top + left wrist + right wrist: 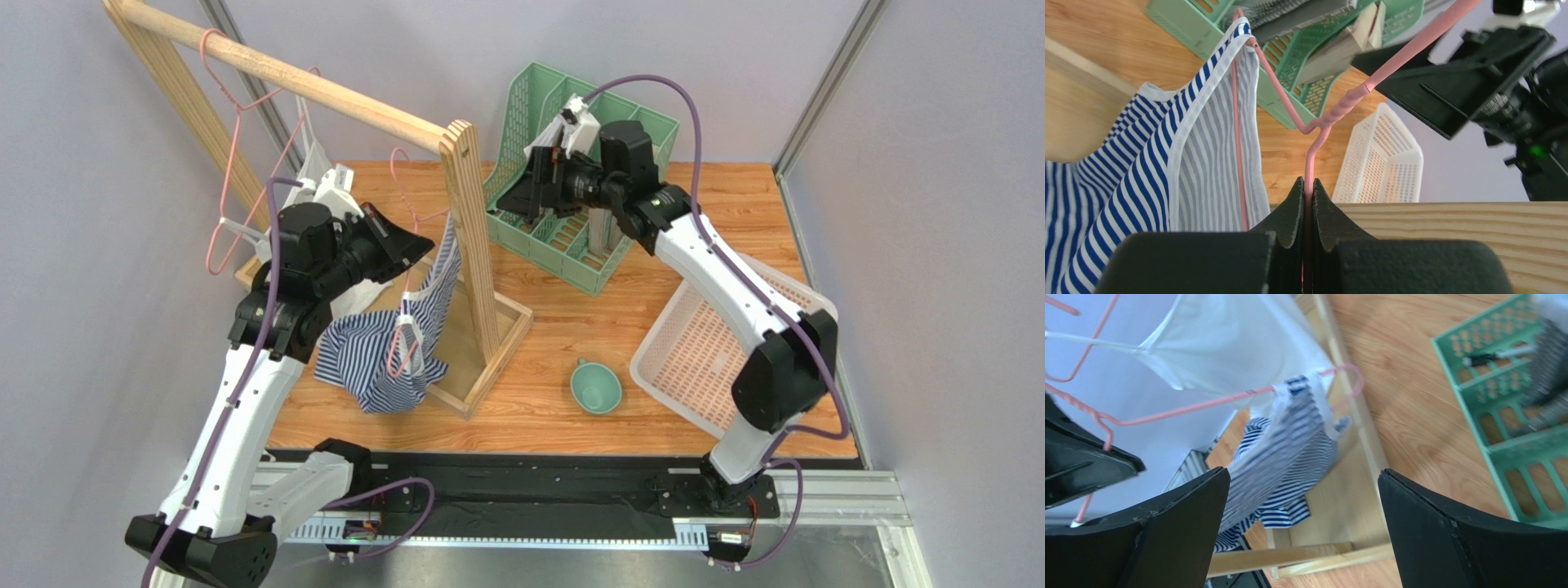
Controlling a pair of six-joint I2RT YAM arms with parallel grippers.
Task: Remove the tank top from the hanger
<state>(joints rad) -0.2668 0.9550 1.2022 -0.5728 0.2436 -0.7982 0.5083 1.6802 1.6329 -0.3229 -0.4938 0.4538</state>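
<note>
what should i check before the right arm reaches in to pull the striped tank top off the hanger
1. Left gripper shut on the pink hanger wire: ok.
2. Right gripper open, jaws wide apart: ok.
3. Tank top roughly centred in the right wrist view: ok.
4. Tank top clear of the wooden rack post: cannot tell.
5. How much of the tank top is hooked on the hanger: cannot tell.

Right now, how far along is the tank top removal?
Done: left gripper is shut on the pink hanger, gripping the wire below its twisted neck. In hand: right gripper is open, facing the striped tank top without touching it. Left: the top hangs on the hanger, both straps over its shoulders; it must be pulled off.
</note>
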